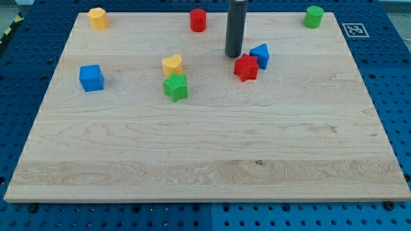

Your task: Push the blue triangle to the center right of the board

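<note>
Pale wooden board [212,147] lies on a blue perforated table [26,77], seen from the front and slightly above. At the view's top, a little right of centre, a dark rod comes straight down from beyond the frame. There is no gripper here to be wide, narrow or holding anything; the arm ends in my tip [233,56], which rests on the wood.

Just to the tip's right and slightly lower sits a red star [246,67]. Touching that star on its upper right is the blue triangle [260,56], the block to be moved. It lies in the upper middle of the board, well apart from the centre of the right edge.

Further out, a yellow heart [172,64] and a green star [175,86] sit close together left of centre. A blue cube [91,77] lies near the left edge. Along the top edge are a yellow block [98,18], a red cylinder [198,20] and a green cylinder [314,17]. A small printed marker [354,29] sits off the board's top right corner.

The push looks barely begun: the tip is left of the triangle with the red star partly between them. The next move probably calls for coming in behind the triangle's upper left, clear of the star, then pushing right and downward.
</note>
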